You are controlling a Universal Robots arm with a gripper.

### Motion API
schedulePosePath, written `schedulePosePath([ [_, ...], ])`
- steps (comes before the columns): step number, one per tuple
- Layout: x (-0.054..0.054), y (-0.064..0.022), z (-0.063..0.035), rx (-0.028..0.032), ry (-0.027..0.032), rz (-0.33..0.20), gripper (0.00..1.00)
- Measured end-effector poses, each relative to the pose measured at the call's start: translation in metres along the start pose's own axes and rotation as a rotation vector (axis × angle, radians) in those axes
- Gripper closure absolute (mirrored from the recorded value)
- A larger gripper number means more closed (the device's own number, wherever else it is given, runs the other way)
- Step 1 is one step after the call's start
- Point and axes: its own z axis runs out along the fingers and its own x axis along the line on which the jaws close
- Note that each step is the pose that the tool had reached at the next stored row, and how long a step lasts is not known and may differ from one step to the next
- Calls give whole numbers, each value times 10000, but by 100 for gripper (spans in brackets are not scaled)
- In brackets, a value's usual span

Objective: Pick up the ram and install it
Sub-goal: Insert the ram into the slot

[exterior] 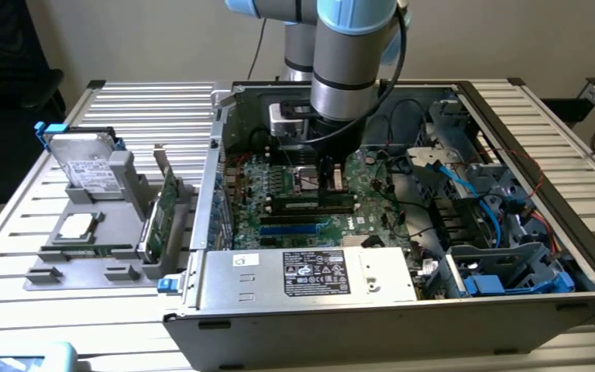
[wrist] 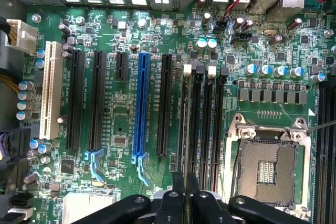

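Note:
The ram [exterior: 306, 203] is a long green stick standing on edge in one of the black memory slots [wrist: 202, 124] of the motherboard [exterior: 276, 186], inside the open computer case. In the wrist view the ram [wrist: 185, 129] appears as a thin edge running away from my fingers. My gripper [exterior: 328, 188] reaches straight down into the case over the stick's right part in the exterior view. Its two black fingers [wrist: 178, 190] stand close together on either side of the ram's top edge, at the gripper [wrist: 185, 181].
A blue expansion slot [wrist: 140, 108], black slots and the open processor socket [wrist: 268, 169] lie beside the memory slots. Blue and black cables [exterior: 452, 186] and the power supply [exterior: 308, 275] crowd the case. On the exterior view's left, a grey tray [exterior: 80, 267] holds a drive [exterior: 86, 163] and a green card [exterior: 163, 205].

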Motion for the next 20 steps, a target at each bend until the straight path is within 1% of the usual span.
schedulePosePath([
  [1,0,0,0,0,1,0,85],
  [2,-1,0,0,0,0,0,79],
  [3,-1,0,-4,0,1,1,79],
  [4,-1,0,-12,0,0,1,72],
  [9,1,-17,-72,0,4,1,72],
  [17,8,-129,-179,0,4,1,72],
  [20,9,-169,-191,1,0,0,72],
])
